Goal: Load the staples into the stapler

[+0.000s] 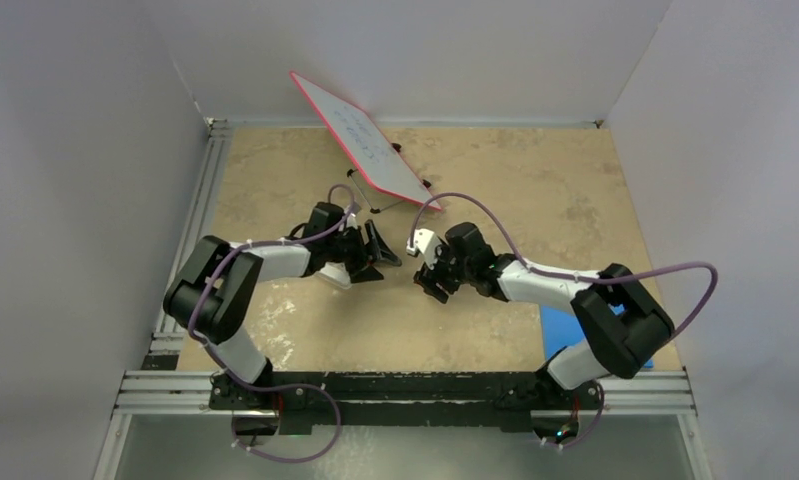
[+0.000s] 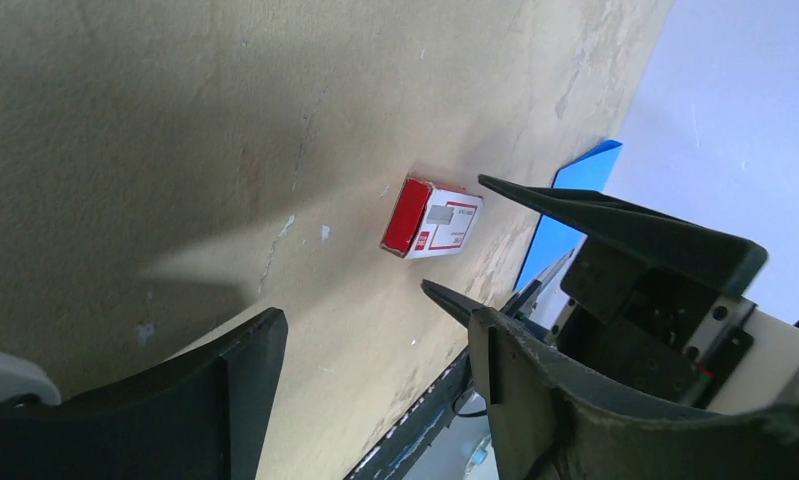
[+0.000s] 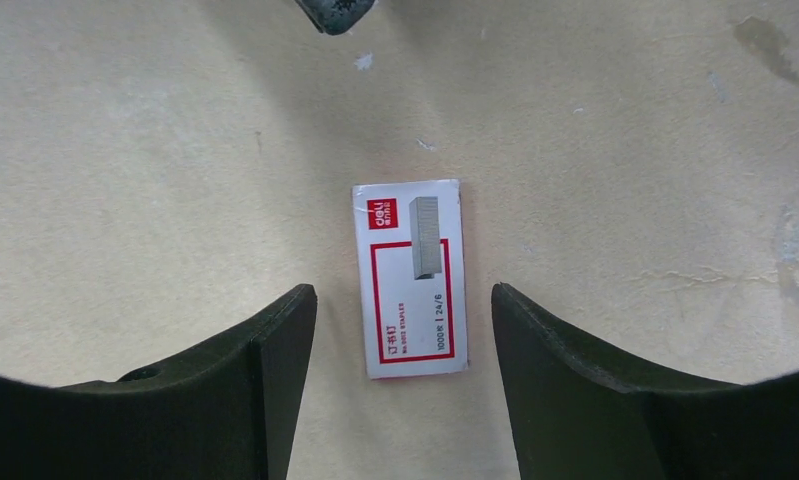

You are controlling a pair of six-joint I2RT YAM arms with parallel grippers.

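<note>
The staples box [image 3: 410, 277], red and white with a printed label, lies flat on the tan table. My right gripper [image 3: 400, 300] is open and hovers over it, with the box's near end between the two fingers and touching neither. The left wrist view shows the box [image 2: 432, 217] ahead of my open, empty left gripper [image 2: 375, 330], with the right gripper's fingers [image 2: 615, 225] above it. From above, the two grippers [image 1: 387, 252] [image 1: 430, 282] face each other at mid-table and hide the box. A small white object, apparently the stapler [image 1: 335, 276], lies under my left wrist.
A red-framed whiteboard [image 1: 360, 140] leans at the back centre. A blue pad [image 1: 560, 330] lies at the right front beside the right arm and also shows in the left wrist view [image 2: 575, 200]. Grey walls enclose the table.
</note>
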